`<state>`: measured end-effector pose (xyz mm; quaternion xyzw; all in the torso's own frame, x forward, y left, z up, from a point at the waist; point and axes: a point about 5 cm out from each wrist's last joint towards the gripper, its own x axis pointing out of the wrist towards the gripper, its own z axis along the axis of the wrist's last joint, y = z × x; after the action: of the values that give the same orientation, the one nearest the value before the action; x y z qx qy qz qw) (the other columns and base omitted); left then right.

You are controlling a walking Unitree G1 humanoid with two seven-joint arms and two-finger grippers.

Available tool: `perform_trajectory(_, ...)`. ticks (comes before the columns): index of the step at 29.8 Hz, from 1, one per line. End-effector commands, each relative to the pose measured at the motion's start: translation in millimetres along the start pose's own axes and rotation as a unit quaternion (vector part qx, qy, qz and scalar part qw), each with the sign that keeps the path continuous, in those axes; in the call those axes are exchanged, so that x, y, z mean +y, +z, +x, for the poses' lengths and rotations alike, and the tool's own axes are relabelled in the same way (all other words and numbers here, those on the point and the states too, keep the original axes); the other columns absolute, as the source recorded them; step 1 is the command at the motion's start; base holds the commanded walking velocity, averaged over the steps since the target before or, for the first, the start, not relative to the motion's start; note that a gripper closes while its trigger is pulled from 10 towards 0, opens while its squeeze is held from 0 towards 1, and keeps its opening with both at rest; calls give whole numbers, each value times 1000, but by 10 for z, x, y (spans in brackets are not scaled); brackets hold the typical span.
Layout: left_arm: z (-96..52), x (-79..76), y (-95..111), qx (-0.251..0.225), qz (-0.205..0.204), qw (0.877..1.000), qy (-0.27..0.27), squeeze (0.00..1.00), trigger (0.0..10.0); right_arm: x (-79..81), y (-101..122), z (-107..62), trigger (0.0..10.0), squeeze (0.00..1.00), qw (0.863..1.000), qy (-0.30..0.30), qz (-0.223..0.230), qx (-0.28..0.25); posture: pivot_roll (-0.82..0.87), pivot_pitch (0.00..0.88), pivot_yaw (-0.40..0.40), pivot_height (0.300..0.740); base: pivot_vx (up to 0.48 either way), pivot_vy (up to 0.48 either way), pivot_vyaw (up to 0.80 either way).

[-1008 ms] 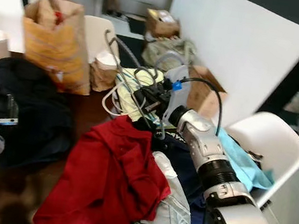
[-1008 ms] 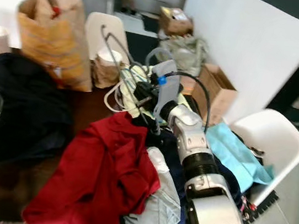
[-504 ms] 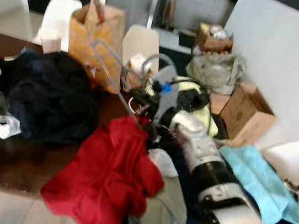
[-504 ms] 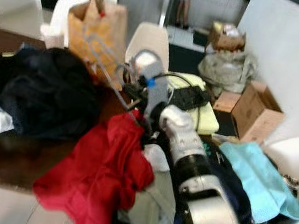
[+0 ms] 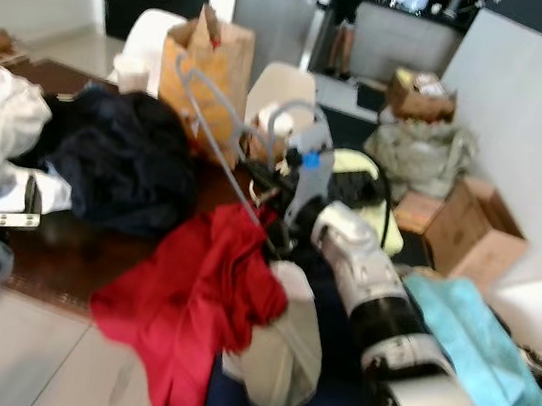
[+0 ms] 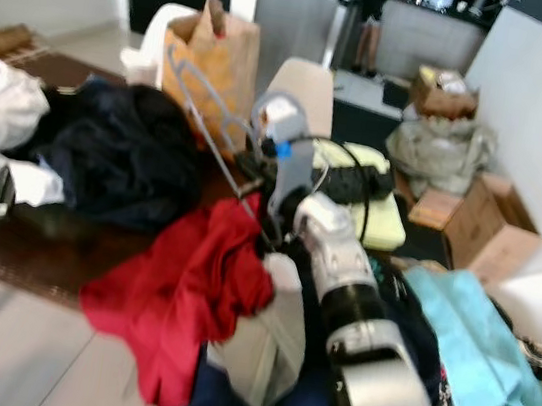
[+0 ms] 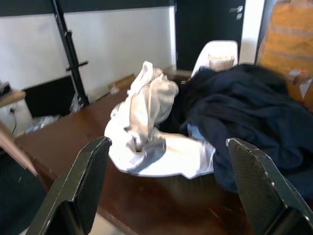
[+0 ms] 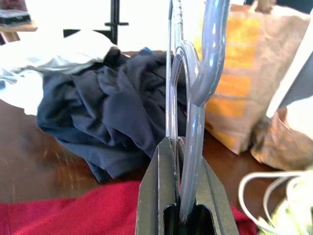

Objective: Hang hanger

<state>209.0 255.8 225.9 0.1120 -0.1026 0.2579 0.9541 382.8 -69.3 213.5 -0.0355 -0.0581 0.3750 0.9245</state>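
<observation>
The right end effector is clamped on a grey hanger, holding it raised above a dark wooden surface heaped with clothes: a red garment, a dark navy pile and white cloth. A brown paper bag stands behind. The right wrist view shows both fingers pinching the hanger near the base of its hook, with thin grey bars rising between them. The hanger looks light, rigid and smooth, probably plastic, so it may pivot in a narrow grip; holding near the hook seems sensible for hanging. The left end effector hovers spread apart, grasping nothing.
</observation>
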Motion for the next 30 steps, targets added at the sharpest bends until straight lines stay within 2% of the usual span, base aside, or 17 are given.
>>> perform_trajectory(1,-2,3,-7,3,-3,1000,1,0,10000,-30,-6,-18,10000,0,1000,-5,5,4,245,0,-164,740,0,0,0)
perform_trajectory(12,-24,74,-66,22,-11,1000,15,0,10000,-16,-25,-22,10000,0,1000,-4,4,8,244,0,-164,740,0,0,0)
perform_trajectory(25,-9,54,-94,29,0,1000,11,0,10000,-15,-18,-18,10000,0,1000,-6,6,10,238,0,-161,740,0,456,0)
perform_trajectory(30,13,52,-75,22,1,1000,10,0,10000,-8,-31,-17,10000,0,1000,-6,7,12,238,0,-162,740,0,0,0)
